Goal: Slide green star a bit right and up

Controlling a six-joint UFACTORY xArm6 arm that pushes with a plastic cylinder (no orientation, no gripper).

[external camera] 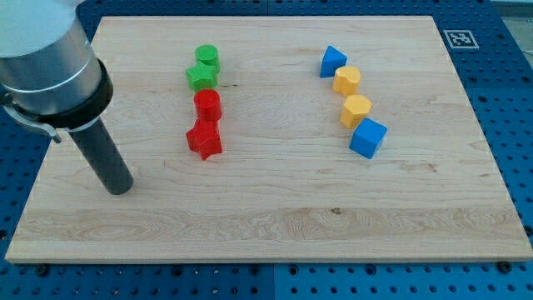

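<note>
The green star [200,78] lies on the wooden board [275,217] at the upper left of centre. It touches a green cylinder [208,58] just above it and a red cylinder [207,105] just below it. A red star [204,139] sits below the red cylinder. My tip [120,188] rests on the board at the view's left, well below and left of the green star, apart from every block.
On the right a column runs down: a blue triangular block [332,62], a yellow block [347,80], a second yellow block [356,110], a blue cube [368,137]. A marker tag [459,38] sits off the board's top right corner.
</note>
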